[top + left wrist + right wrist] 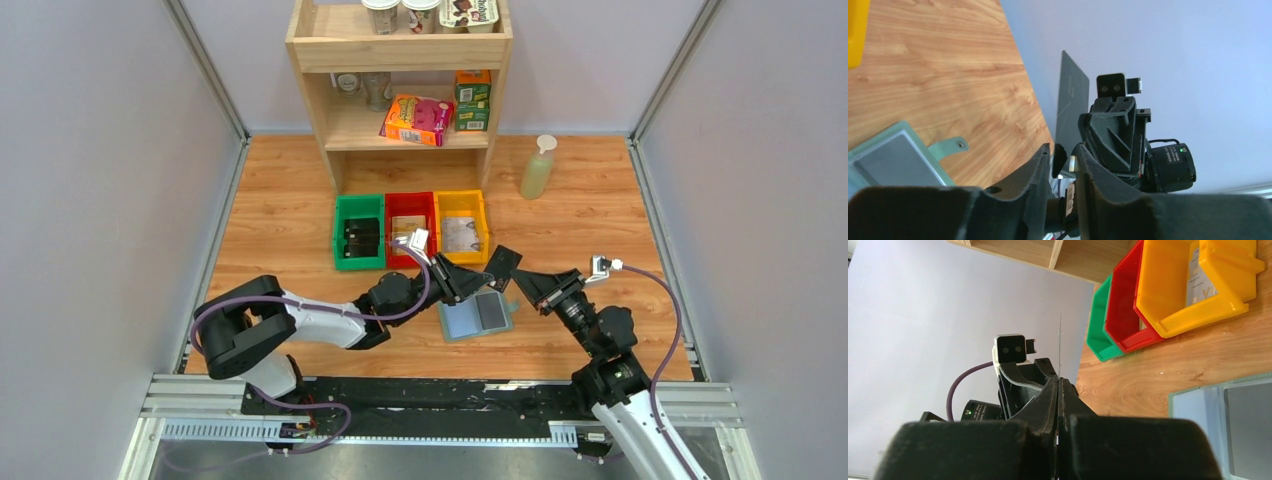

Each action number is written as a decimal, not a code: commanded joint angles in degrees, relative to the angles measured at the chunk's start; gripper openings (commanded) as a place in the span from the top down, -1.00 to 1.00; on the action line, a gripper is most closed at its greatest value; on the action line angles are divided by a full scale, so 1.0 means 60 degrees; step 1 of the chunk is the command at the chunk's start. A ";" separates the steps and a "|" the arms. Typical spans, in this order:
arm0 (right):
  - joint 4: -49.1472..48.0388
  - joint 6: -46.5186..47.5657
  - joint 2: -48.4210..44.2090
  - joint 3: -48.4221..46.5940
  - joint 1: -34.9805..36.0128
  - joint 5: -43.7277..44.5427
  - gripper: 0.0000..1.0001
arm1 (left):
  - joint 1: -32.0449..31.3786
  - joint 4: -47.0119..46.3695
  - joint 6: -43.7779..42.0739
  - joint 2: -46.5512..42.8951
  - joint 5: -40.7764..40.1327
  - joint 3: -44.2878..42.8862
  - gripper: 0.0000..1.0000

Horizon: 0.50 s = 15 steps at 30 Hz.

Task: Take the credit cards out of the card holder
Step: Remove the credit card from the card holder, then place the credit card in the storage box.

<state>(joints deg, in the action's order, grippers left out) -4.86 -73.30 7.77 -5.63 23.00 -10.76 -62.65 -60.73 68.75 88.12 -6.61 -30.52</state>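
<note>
The card holder (462, 321) lies open on the table, pale blue inside, with a dark card (491, 312) in its right half. My right gripper (517, 275) is shut on a black credit card (503, 263) and holds it roughly flat, high above the holder's far edge. In the right wrist view (1059, 382) the card shows edge-on (1060, 340). My left gripper (487, 283) hovers over the holder's far edge, facing the right one. In the left wrist view (1063, 152) its jaws stand slightly apart, and the card (1073, 95) has its lower corner at the gap. The holder's tab (950, 146) shows there.
Green (359, 232), red (411, 228) and yellow (461, 222) bins stand in a row behind the holder, below a wooden shelf (400, 130) with boxes and cups. A spray bottle (537, 168) stands at the back right. Grey walls close both sides.
</note>
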 commanded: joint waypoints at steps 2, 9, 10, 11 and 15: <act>-0.0552 -0.0059 -0.0094 0.0132 0.0238 0.0417 1.00 | -0.0090 -0.1508 0.0347 0.0284 -0.0202 -0.0318 0.53; -0.0202 0.0233 -0.0181 0.0103 0.0297 0.0490 0.64 | -0.0061 -0.1890 0.0276 0.0110 -0.0436 0.0179 1.00; 0.0003 0.0335 -0.0240 0.0060 0.0297 0.0534 0.46 | -0.0017 -0.1818 0.0202 0.0007 -0.0407 0.0339 1.00; 0.0222 0.0467 -0.0298 0.0001 0.0297 0.0563 0.25 | 0.0114 -0.1715 0.0086 -0.0211 -0.0247 0.0399 1.00; 0.1423 0.1228 -0.0606 -0.0350 0.0297 0.0754 -0.31 | 0.0947 0.0274 -0.0338 -0.1133 0.1257 0.0517 1.00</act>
<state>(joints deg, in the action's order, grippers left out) -2.37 -71.00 6.00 -4.95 24.36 -8.34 -61.14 -65.58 70.22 87.70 -6.46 -27.94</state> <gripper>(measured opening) 0.568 0.007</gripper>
